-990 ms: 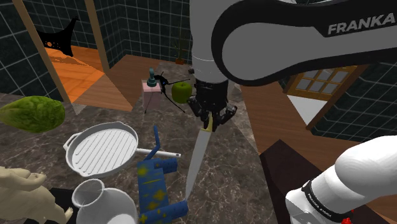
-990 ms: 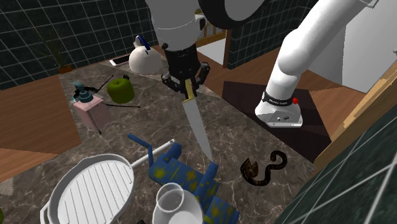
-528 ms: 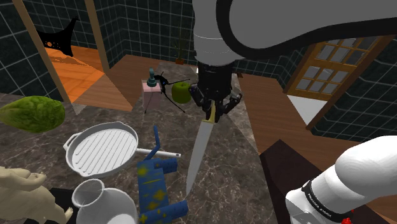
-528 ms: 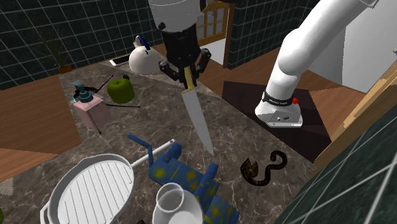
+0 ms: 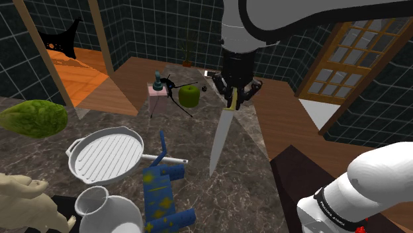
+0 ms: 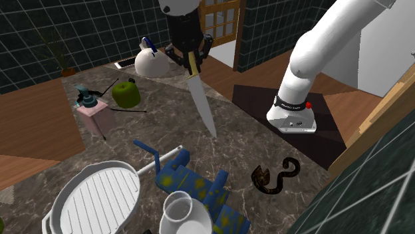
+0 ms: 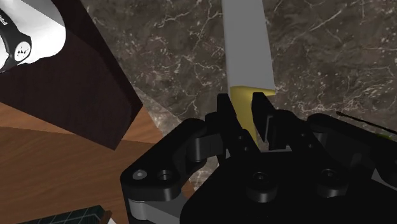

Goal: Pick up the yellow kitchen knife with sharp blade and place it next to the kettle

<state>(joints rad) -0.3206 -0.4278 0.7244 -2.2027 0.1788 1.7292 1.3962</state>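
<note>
a dark marble counter holds a crowd of things. in the shoulder view a green apple and a pink box with a teal thing on top sit at upper centre, left of the gripper. a white ridged grill pan lies at left centre. a blue mitt with yellow blotches and a white jug are at the lower left, and a head of lettuce is at the left edge. in the second exterior view the white kettle, with a blue handle, stands at upper centre, just left of the gripper. a brown curled thing lies at lower right, near the dark stand.

the jug is cut off by the bottom edge in both outer views. a beige shape at the shoulder view's lower left is too cropped to name. the fingers cover most of the yellow handle. whether the blade tip touches the counter cannot be told.

the gripper pinches the knife by its handle, over the counter near the kettle. its long axis is close to upright, handle up and blade down. the tip leans to the lower left in the shoulder view and to the lower right in the second exterior view. in the wrist view the grey blade runs straight away from the fingers over the marble.
</note>
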